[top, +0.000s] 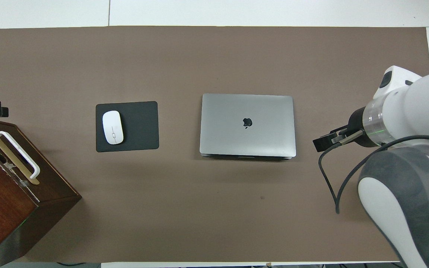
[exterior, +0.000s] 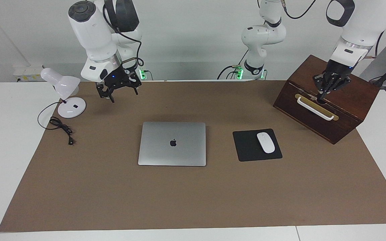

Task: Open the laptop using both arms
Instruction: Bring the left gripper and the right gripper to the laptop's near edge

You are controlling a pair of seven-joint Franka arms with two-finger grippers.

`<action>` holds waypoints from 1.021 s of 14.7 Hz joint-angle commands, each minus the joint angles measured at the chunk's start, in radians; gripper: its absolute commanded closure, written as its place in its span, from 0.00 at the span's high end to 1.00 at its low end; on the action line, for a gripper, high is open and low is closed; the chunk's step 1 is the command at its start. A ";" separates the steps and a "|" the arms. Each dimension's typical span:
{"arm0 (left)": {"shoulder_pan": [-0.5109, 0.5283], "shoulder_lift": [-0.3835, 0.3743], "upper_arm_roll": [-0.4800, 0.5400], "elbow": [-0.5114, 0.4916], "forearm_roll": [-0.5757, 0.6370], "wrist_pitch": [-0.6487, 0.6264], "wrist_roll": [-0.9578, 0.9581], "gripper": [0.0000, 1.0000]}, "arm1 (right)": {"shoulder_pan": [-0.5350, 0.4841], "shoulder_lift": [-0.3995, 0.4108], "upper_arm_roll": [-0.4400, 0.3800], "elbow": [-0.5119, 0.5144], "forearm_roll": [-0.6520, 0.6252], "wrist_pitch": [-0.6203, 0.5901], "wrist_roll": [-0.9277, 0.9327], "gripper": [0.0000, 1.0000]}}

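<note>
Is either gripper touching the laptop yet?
No. The laptop lies closed and alone mid-mat; the right gripper hangs near the lamp, the left gripper over the wooden box.

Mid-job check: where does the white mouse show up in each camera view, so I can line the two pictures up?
Facing view: the white mouse lies on the black mouse pad, right of centre.
Overhead view: the mouse is left of centre, on the pad.
Shared landmark: the closed laptop, beside the pad in both.
</note>
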State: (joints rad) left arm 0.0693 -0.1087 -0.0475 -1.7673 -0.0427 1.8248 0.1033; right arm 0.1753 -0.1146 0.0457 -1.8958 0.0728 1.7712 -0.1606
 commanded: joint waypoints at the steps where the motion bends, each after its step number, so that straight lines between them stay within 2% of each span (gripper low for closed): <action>1: -0.031 -0.038 -0.003 -0.085 0.012 0.079 0.012 0.00 | 0.027 -0.039 -0.003 -0.066 0.018 0.030 -0.017 1.00; 4: -0.113 -0.089 -0.003 -0.197 -0.011 0.209 0.019 0.00 | 0.064 -0.040 -0.003 -0.098 0.018 0.033 -0.019 1.00; 10: -0.251 -0.258 -0.003 -0.596 -0.078 0.584 0.013 0.00 | 0.118 -0.053 -0.003 -0.181 0.003 0.094 -0.022 1.00; 15: -0.426 -0.307 -0.003 -0.809 -0.080 0.815 -0.034 0.00 | 0.160 -0.073 -0.003 -0.239 -0.013 0.151 -0.022 1.00</action>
State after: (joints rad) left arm -0.2818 -0.3601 -0.0655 -2.4694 -0.1096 2.5438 0.0952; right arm 0.3078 -0.1411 0.0466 -2.0827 0.0708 1.8918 -0.1618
